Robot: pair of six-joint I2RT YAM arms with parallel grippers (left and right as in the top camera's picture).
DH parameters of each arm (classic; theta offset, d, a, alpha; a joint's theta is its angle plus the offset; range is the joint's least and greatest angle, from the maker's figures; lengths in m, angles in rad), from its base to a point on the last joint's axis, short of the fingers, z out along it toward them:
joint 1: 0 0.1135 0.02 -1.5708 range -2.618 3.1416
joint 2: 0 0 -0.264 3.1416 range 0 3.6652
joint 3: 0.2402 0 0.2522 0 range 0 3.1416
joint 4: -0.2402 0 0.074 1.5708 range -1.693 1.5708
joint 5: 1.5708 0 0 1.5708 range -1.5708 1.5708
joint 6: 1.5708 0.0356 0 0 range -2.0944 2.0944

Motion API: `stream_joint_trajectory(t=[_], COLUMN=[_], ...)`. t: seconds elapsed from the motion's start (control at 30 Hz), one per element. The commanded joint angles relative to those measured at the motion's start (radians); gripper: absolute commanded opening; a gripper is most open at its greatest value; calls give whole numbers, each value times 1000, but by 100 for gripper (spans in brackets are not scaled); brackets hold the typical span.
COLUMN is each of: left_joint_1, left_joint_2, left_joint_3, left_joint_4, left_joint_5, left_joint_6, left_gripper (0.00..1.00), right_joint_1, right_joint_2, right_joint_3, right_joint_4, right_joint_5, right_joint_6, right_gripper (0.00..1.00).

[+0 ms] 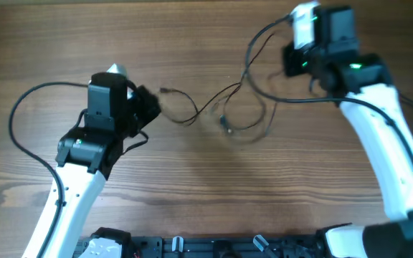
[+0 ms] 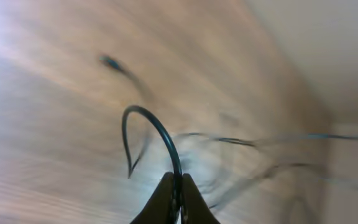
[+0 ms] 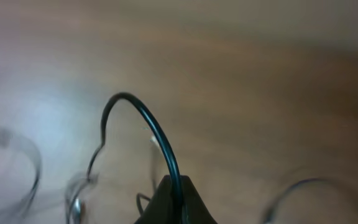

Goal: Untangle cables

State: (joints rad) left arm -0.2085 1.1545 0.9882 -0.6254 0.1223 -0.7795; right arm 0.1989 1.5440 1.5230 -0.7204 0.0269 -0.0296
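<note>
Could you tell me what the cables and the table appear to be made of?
Cables: thin black cords, probably with a rubber or plastic sheath. The surface looks smooth with a faint sheen, and they bend into soft loops.
Table: wood or a wood-look laminate, brown and fairly matte, with long grain streaks. The pictures do not settle which.

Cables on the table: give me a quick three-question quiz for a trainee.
1. True or false: the left gripper is open.
2. Where does the cable tangle lie? A) between the grippers B) behind the right gripper C) under the left gripper
3. What is the right gripper shut on?
Key: 1 false; 2 A; 3 a thin black cable.
</note>
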Motion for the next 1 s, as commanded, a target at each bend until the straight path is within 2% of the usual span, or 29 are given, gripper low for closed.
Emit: stream_joint_trajectory(t=[0.0,0.13,0.33,0.47,0.53,0.7,0.8,0.97], left_joint_1=[43,97,175,201,217,288,360,463], left_joint_2=[-2,-3,-2,-3,-3,-3,-3,-3], left_joint_3=[1,1,1,1,1,1,1,1], left_joint_4=[-68,-94,-94,-93,-89,-90,-89,-89], left_joint_5=[-191,-256,-259,-259,-306,-435,-434,-426], left_joint_6=[44,44,43,43,42,39,30,8], left_gripper=[4,4,4,4,4,4,4,4], right_joint_1=[-71,-192,-322,-341,-341,-341,-355,-410], right_joint_2=[-126,-203,-209,-206,-205,-205,-205,-205], right_joint_3=[83,84,83,83,83,83,83,83], right_joint_4=[71,175,187,183,186,188,193,191], right_joint_5=[138,142,137,138,146,367,448,455], right_joint_6=[40,76,149,161,171,275,296,324], right_gripper=[4,4,4,4,4,4,4,4])
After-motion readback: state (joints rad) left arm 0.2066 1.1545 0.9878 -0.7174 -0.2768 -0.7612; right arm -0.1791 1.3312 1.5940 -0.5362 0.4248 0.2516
